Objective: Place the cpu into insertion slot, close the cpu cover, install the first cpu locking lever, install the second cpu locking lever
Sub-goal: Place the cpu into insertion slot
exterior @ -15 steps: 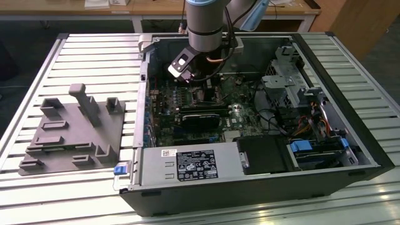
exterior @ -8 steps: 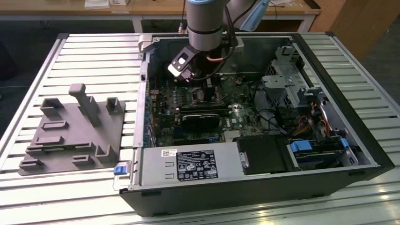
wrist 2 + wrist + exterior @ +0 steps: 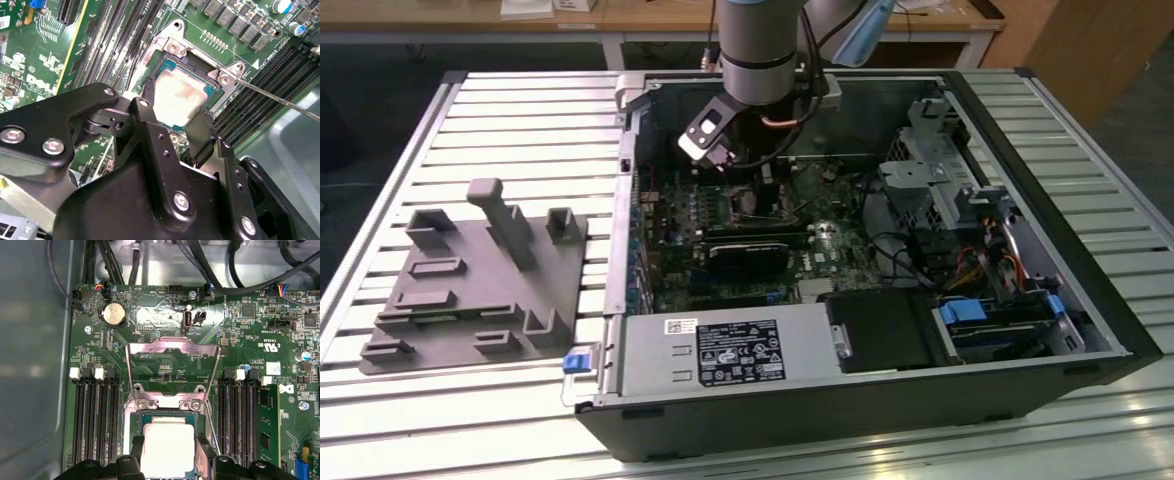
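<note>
While still open around the cpu at two opposite edges, has it flat and square between the jaws, right down at the insertion slot, presumably so as to seat without tilting. Cannot tell whether fully seated. Has the cpu cover swung upright just beyond the jaws, leaving the slot bare underneath. Shows a thin locking lever lifted clear beside them, likewise unlatched.

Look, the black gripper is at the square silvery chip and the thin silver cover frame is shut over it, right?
No: the thin silver cover frame stands swung open, clear of the square silvery chip, in the first wrist view.
</note>
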{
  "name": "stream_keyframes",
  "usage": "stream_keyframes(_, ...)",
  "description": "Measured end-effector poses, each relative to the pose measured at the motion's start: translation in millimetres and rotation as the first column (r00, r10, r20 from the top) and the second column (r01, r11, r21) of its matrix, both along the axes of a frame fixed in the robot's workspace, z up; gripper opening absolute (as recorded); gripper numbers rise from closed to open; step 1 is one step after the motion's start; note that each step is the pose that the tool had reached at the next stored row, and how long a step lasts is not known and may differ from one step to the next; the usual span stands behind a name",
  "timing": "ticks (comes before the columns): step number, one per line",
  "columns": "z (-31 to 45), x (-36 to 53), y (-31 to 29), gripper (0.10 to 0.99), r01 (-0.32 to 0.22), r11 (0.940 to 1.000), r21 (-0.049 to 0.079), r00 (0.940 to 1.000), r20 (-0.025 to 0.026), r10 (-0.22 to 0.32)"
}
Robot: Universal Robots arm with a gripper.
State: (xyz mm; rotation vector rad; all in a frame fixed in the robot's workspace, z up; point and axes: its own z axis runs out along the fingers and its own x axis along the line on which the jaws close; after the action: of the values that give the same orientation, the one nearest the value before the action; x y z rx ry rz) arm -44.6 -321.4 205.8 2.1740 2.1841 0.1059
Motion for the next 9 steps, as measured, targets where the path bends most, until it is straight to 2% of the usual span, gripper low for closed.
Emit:
stream_keyframes(2, 0.1, 0.0, 0.0, 0.514, 0.000, 1.0000, 0.000, 1.0000, 0.0000, 0.000)
stream_keyframes(3, 0.0, 0.0, 0.0, 0.451, 0.000, 1.0000, 0.000, 1.0000, 0.0000, 0.000)
stream_keyframes(4, 0.1, 0.0, 0.0, 0.451, 0.000, 1.0000, 0.000, 1.0000, -0.0001, 0.000)
stream_keyframes(6, 0.1, 0.0, 0.0, 0.329, 0.000, 1.0000, 0.000, 1.0000, -0.0001, 0.000)
stream_keyframes(7, 0.1, 0.0, 0.0, 0.329, 0.000, 1.0000, 0.000, 1.0000, -0.0001, 0.000)
stream_keyframes(9, 0.1, 0.0, 0.0, 0.212, 0.000, 1.0000, 0.000, 1.0000, 0.0000, 0.000)
